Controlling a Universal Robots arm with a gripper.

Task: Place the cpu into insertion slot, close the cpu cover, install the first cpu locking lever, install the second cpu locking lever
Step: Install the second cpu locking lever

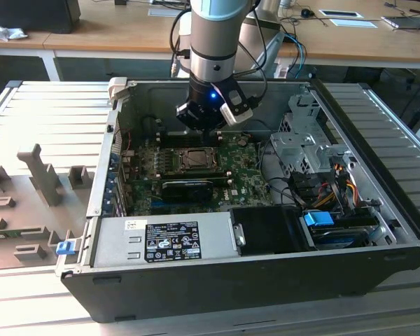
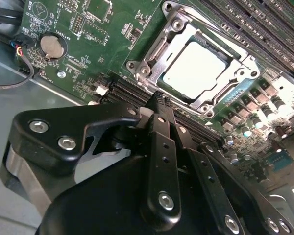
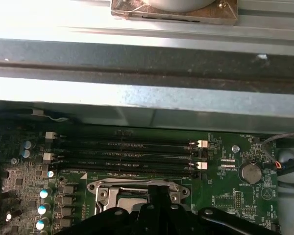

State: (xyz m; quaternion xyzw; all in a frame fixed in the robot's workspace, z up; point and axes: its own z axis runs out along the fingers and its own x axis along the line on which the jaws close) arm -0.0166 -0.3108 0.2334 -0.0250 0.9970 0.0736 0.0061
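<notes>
A pale silver-grey cpu (image 2: 198,66) sits framed by a grey metal cpu cover (image 2: 154,51) on a green motherboard (image 2: 88,29) dotted with silver-topped capacitors (image 3: 44,194). Black memory slots (image 3: 127,152) carry white end clips. The gripper (image 2: 159,105) is matt black with silver screws. The computer case (image 1: 217,283) is black, its power supply (image 1: 161,241) grey with a black-and-white label, beside a blue tab (image 1: 319,218).

memory slots (image 3: 127,154) | coin cell (image 3: 249,172) beside (on motherboard (image 3: 225,196))
</notes>
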